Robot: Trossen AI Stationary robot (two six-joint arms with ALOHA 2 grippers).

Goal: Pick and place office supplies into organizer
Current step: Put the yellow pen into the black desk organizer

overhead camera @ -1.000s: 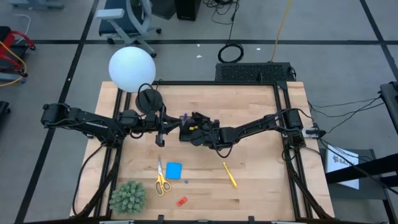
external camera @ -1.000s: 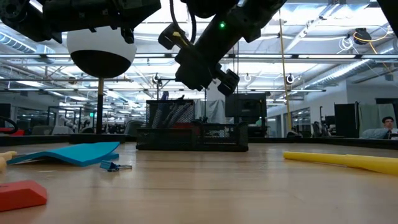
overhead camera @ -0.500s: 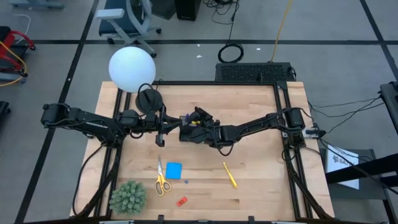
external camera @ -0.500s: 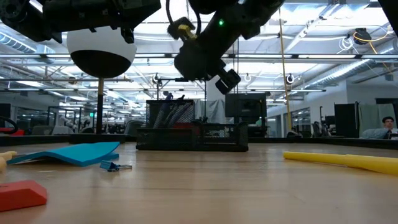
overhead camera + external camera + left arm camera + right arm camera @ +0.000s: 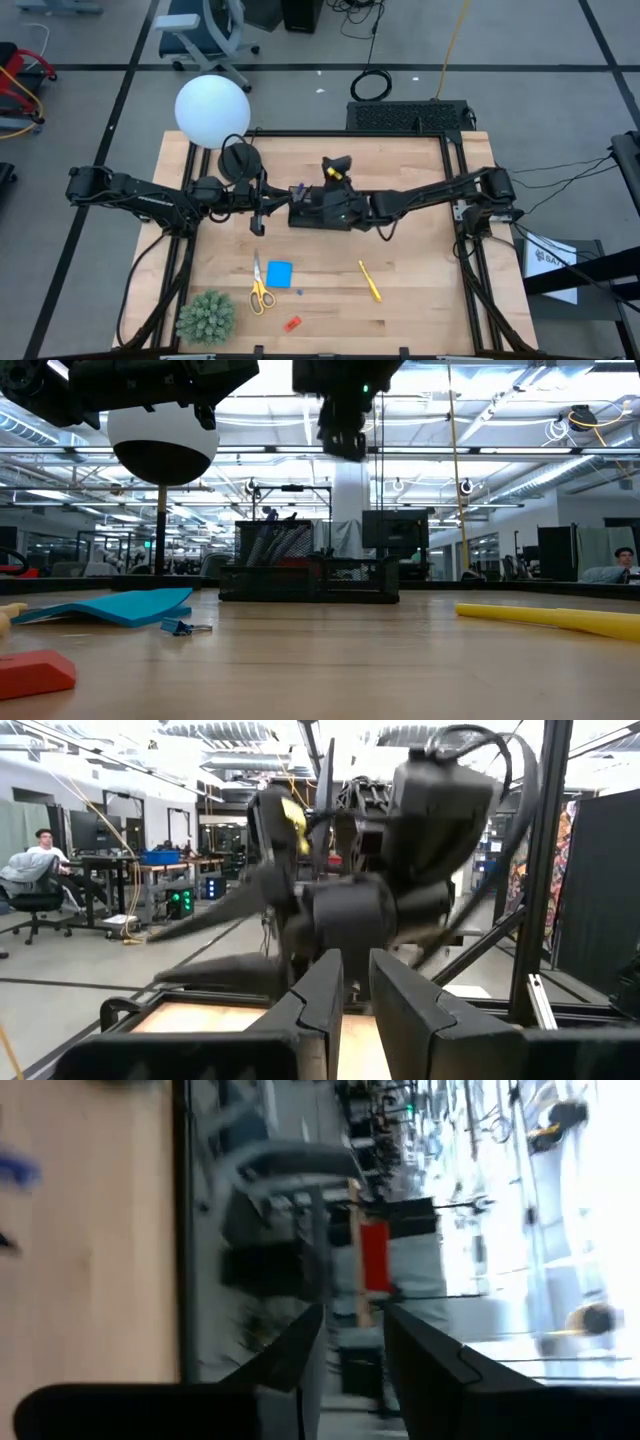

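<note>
**A:** From above, where do your arms sit?

**B:** Your right arm reaches in from the right edge toward the table's middle, its right gripper [image 5: 337,168] above the organizer [image 5: 318,212] toward the far edge. Your left arm lies stretched from the left edge, the left gripper [image 5: 259,222] pointing sideways toward the right arm, high above the table beside the organizer's left end.

**A:** And the supplies?

**B:** On the near half: scissors [image 5: 259,287] just beside the blue note pad [image 5: 279,273], the yellow pen [image 5: 370,280] to their right, the red piece [image 5: 291,323] near the front edge. The plant [image 5: 206,316] fills the front-left corner.

**A:** The table-level view?

**B:** Your right gripper [image 5: 340,438] hangs high over the organizer [image 5: 310,578], well clear of it. The pad [image 5: 115,606], red piece [image 5: 35,670] and pen [image 5: 548,617] lie in front.

**A:** The wrist views?

**B:** Your left fingers [image 5: 325,995] stand a narrow gap apart, nothing between them, facing the right arm. Your right fingers [image 5: 300,1350] are likewise slightly parted and empty.
</note>
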